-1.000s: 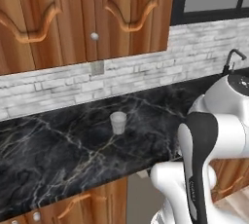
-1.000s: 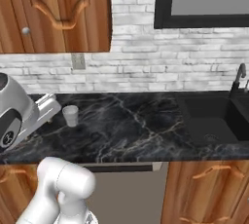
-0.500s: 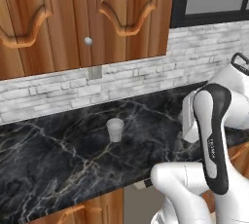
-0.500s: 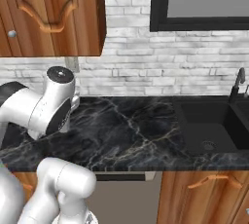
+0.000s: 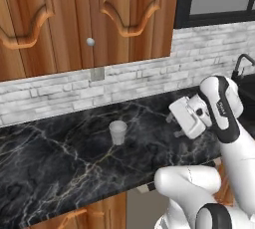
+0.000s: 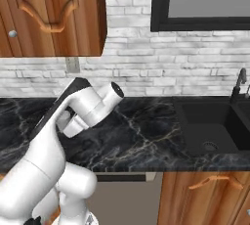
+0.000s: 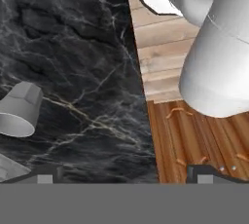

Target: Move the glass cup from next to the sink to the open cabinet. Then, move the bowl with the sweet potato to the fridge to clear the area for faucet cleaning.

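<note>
1. The glass cup (image 5: 118, 132) stands upright on the black marble surface (image 5: 60, 163), by itself, in front of the white brick wall (image 5: 50, 96) and roughly under the grey wall outlet (image 5: 97, 74).
2. In the hand view the same cup (image 7: 18, 109) lies at the left edge, its open rim toward the camera, with veined marble (image 7: 82, 62) all around it.
3. The gripper (image 5: 174, 126) hangs above the surface to the right of the cup and well apart from it; the white hand points down toward the marble.
4. The fingers are spread wide and hold nothing; their two dark tips (image 7: 44, 173) sit at the bottom corners of the hand view, far apart from each other.
5. In the right base view the arm's white wrist (image 6: 90, 104) hides the stretch of surface where the cup stands.
6. The sink (image 6: 210, 126) is sunk into the surface at the right, a round drain visible in its near basin, and the faucet (image 6: 238, 83) rises behind it.
7. The dark faucet (image 5: 240, 63) also shows at the right edge of the left base view.
8. Closed reddish-brown upper cabinets (image 5: 74, 19) with curved handles hang above the cup.
9. A dark-framed window (image 6: 200, 1) sits above the sink.
10. Beside the surface's front edge in the hand view are wooden lower cabinet fronts (image 7: 194, 135) with curved handles.
</note>
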You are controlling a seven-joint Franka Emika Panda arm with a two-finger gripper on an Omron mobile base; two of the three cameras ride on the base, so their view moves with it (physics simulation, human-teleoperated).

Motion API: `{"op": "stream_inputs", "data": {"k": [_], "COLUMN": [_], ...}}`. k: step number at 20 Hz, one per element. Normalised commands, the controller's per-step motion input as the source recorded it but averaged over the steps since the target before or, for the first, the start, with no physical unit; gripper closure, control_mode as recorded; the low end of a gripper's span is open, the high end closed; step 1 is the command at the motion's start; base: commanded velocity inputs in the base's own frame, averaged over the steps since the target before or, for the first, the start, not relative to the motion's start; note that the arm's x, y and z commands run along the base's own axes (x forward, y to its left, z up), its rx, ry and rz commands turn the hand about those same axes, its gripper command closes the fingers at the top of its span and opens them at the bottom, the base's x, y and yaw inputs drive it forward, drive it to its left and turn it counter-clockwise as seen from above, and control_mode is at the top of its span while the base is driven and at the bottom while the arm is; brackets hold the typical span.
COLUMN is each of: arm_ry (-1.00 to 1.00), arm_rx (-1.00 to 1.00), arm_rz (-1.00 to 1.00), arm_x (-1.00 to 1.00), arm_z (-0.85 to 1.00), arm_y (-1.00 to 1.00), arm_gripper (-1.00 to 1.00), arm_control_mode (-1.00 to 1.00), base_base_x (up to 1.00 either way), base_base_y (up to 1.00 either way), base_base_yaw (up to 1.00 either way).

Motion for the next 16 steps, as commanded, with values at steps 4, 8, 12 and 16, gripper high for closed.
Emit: {"op": "stream_inputs", "data": {"k": [4, 8, 12, 16], "arm_ry": [0.01, 0.00, -0.05, -0.05], "arm_rx": [0.14, 0.00, 0.28, 0.18], "arm_rz": [0.11, 0.00, 0.07, 0.05], "arm_x": [0.93, 0.78, 0.48, 0.19], "arm_z": [-0.46, -0.34, -0.35, -0.10], "arm_y": [0.19, 0.00, 0.00, 0.01], "arm_gripper": [-1.00, -1.00, -1.00, -1.00], "arm_control_mode": [-1.00, -1.00, -1.00, -1.00], "base_base_x": [0.00, 0.00, 0.00, 0.00], "base_base_y": [0.00, 0.00, 0.00, 0.00], "base_base_yaw": [0.00, 0.00, 0.00, 0.00]}}
